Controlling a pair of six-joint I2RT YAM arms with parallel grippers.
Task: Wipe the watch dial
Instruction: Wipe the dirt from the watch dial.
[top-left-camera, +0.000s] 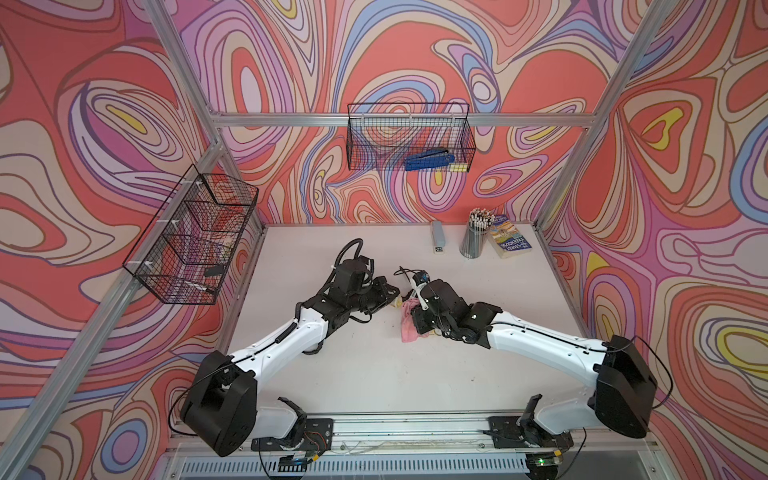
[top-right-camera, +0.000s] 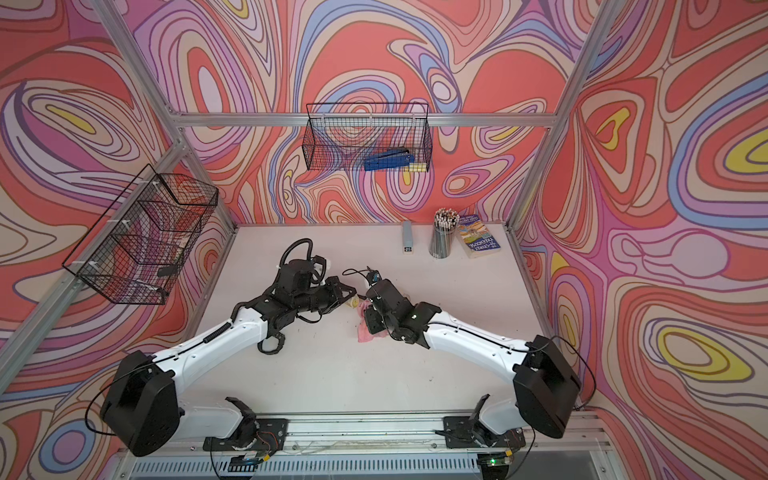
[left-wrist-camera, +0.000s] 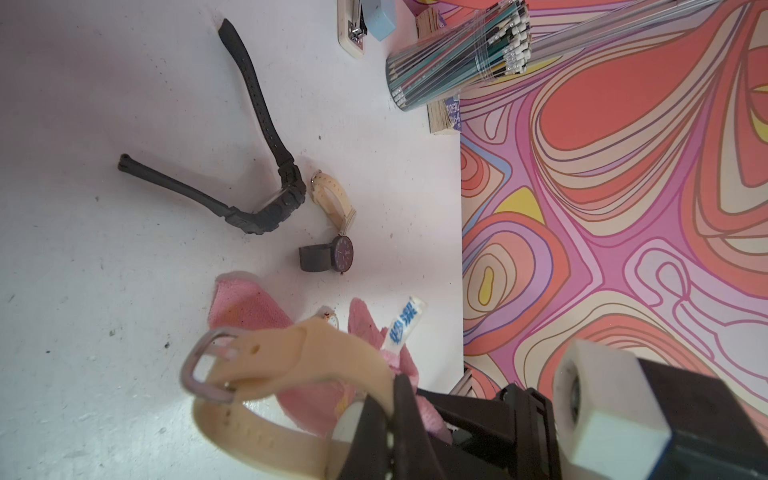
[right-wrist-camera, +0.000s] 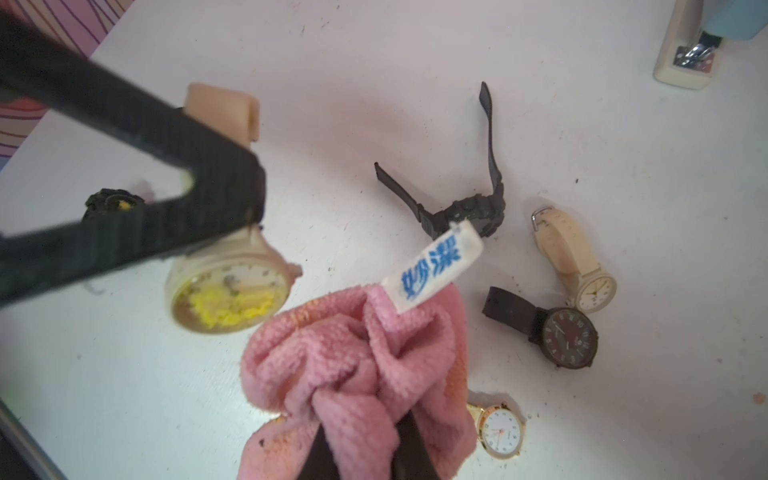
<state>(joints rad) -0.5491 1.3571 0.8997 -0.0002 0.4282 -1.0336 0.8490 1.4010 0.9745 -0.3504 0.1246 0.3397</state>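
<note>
My left gripper (right-wrist-camera: 249, 195) is shut on a cream watch (left-wrist-camera: 291, 349), pinching it where the strap meets the case. Its round dial (right-wrist-camera: 228, 297) faces the right wrist camera, with yellow crumbly dirt across the lower half. A bunched pink cloth (right-wrist-camera: 353, 357) with a white label is held in my shut right gripper (right-wrist-camera: 365, 451). The cloth's edge sits right at the dial's rim; I cannot tell whether they touch. In both top views the two grippers (top-left-camera: 395, 296) (top-right-camera: 353, 296) meet at mid-table, with the cloth (top-left-camera: 409, 330) hanging under the right one.
Several other watches lie on the white table: a black digital one (right-wrist-camera: 469, 212), a cream one (right-wrist-camera: 582, 270), a dark-dialled one (right-wrist-camera: 569, 338) and a gold one (right-wrist-camera: 500, 432). A stapler (top-left-camera: 438, 241), pencil cup (top-left-camera: 473, 239) and book (top-left-camera: 505, 241) stand at the back right. Wire baskets (top-left-camera: 409, 137) hang on the walls.
</note>
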